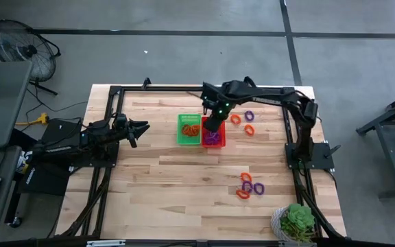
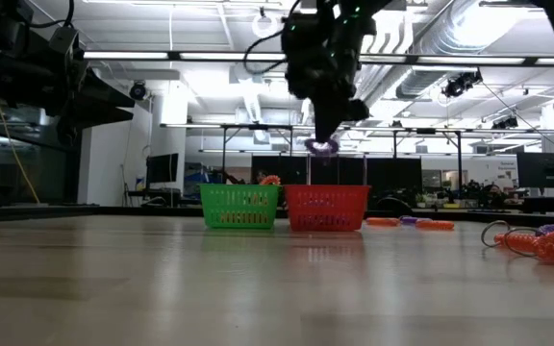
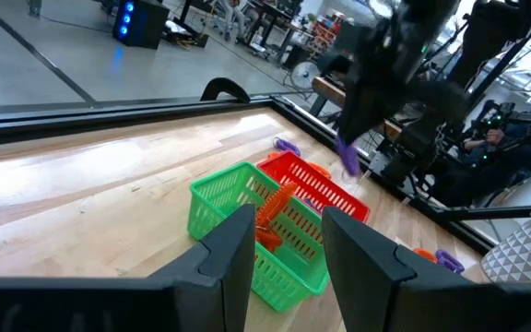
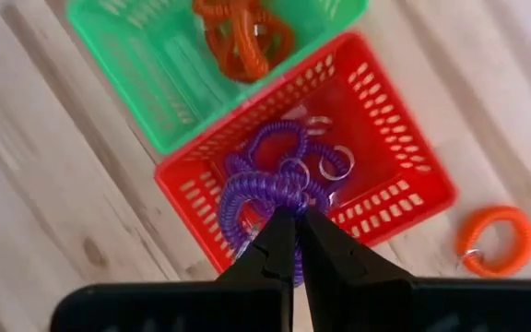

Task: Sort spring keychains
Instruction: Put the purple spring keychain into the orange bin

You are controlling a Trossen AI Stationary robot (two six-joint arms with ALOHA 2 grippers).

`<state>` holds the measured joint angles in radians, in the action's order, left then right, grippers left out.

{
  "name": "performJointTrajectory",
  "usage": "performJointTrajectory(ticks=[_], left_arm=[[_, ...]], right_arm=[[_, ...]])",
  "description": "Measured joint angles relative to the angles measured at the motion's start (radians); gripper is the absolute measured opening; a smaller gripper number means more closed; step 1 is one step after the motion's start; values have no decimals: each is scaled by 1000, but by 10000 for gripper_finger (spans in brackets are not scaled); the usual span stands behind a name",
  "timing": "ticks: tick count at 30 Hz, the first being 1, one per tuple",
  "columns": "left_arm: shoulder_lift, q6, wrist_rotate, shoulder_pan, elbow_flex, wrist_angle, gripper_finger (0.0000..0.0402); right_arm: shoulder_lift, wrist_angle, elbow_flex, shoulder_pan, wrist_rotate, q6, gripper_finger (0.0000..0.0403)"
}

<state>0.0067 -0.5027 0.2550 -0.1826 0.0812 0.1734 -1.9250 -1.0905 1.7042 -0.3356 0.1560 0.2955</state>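
The right gripper [image 4: 295,221] hangs over the red basket [image 1: 212,132] with its fingers pinching a purple keychain [image 4: 258,198] — the coil dangles above the other purple ones [image 4: 289,148] already lying in that basket. In the low view the held coil [image 2: 320,146] is clear of the basket rim. Just beside it, touching, the green basket [image 1: 189,129] holds orange keychains [image 4: 242,32]. More loops lie loose on the counter [image 1: 156,178]: one group [image 1: 242,120] near the red basket, another [image 1: 249,186] well apart towards the plant [image 1: 297,221]. The left gripper [image 1: 142,127] waits near the green basket — fingers [image 3: 233,254] spread, holding nothing.
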Motion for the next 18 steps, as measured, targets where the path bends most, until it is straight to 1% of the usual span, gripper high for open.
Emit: performJointTrajectory(ticks=[4, 8, 11, 15, 18], left_arm=[[0, 0, 0, 0, 0, 0, 126], [0, 0, 0, 0, 0, 0, 126], [0, 0, 0, 0, 0, 0, 126], [0, 0, 0, 0, 0, 0, 126], [0, 0, 0, 0, 0, 0, 126]], right_arm=[[-52, -3, -1, 17, -1, 1, 0], [-98, -4, -1, 18, -48, 25, 13], [-116, -5, -1, 16, -51, 5, 38], [-117, -4, -1, 17, -100, 3, 84], [-117, -7, -1, 15, -108, 8, 121]])
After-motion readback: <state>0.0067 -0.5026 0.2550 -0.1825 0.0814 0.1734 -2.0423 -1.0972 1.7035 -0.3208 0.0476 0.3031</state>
